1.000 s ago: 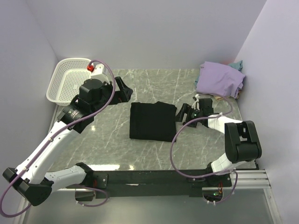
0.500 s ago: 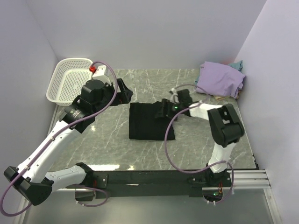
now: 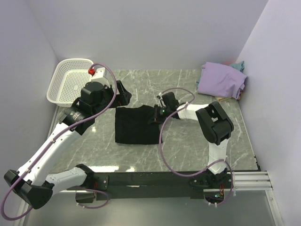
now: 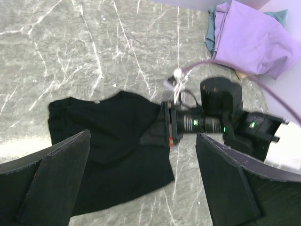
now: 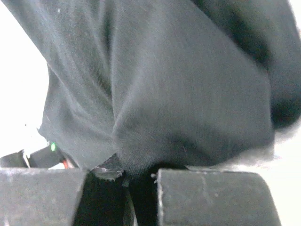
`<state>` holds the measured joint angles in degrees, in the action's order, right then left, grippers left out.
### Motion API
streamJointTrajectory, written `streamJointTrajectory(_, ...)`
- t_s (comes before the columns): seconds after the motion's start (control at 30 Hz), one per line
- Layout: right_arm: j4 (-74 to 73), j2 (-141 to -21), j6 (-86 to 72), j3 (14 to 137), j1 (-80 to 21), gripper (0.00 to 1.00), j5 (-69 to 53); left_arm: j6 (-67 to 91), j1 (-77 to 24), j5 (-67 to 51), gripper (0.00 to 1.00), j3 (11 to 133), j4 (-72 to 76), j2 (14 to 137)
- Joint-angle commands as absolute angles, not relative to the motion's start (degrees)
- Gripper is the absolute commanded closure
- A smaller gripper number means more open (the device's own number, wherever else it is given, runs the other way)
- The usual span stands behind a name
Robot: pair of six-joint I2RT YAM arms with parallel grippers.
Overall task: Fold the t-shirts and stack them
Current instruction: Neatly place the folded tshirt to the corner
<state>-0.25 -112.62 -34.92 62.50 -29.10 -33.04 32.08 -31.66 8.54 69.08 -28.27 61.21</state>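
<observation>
Top view: black t-shirt lies mid-table, folded to a rough rectangle and plain black on the face that shows. Its right edge is bunched where my right gripper sits on it. My left gripper hangs near the shirt's far-left corner, off the cloth. Lavender t-shirt is heaped in the far-right corner, with the teal t-shirt peeking out behind it. White basket is far left. Left wrist: my left fingers are spread wide with nothing between them. The black shirt lies flat below, edges wavy. Right wrist: dull black cloth fills the frame. A fold is clamped in the narrow gap between my right fingers.
</observation>
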Motion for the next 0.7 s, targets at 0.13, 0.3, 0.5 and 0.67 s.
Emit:
streamJointTrajectory(0.13, -9.8, -111.9, -32.5, 87.7, -17.8, 1.0, -19.6, 31.3, -30.8, 2.7, 0.01, 68.1, -23.5, 61.9)
streamJointTrajectory(0.3, -14.8, -114.6, -31.4, 102.6, -9.3, 1.0, -7.0, 31.4, -30.8, 0.4, 0.0, 68.5, -21.9, 64.3)
streamJointTrajectory(0.5, -12.8, -115.8, -31.8, 107.3, -2.6, 1.0, 10.9, 30.7, -30.7, -1.7, 0.01, 69.9, -21.2, 67.3)
streamJointTrajectory(0.67, -14.2, -116.7, -33.3, 107.5, 1.2, 1.0, 18.4, 30.1, -30.5, -1.7, 0.01, 70.7, -21.3, 68.6)
